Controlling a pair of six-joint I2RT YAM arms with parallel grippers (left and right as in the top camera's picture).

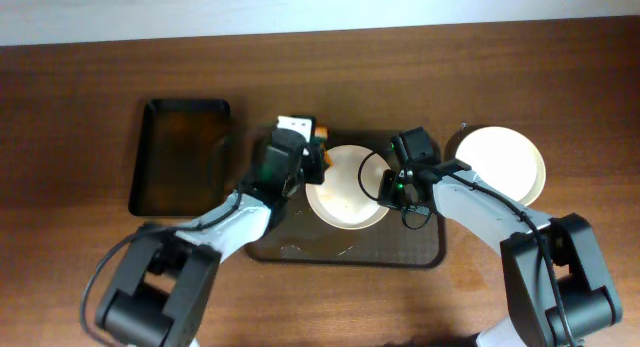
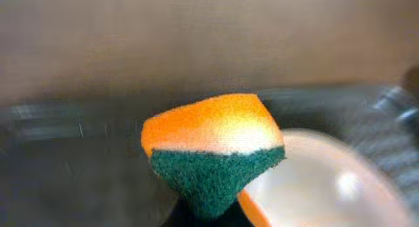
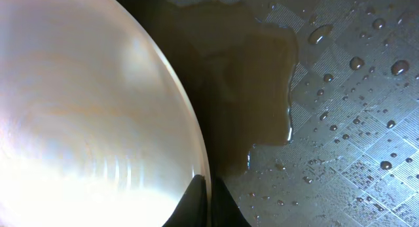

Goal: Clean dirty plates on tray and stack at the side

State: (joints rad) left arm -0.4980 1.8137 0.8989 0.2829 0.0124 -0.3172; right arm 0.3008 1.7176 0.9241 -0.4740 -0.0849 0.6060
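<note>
Left-wrist tray [image 2: 65, 168] blurred, plate [image 2: 327, 188] cropped

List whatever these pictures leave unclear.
Side stack: plate count; overhead looks straight down.
Middle plate: any smear left; too small overhead, glare in right wrist view.
Left gripper, its fingers: sponge covers them in left wrist view.
Tray, left end: under the left arm overhead.
</note>
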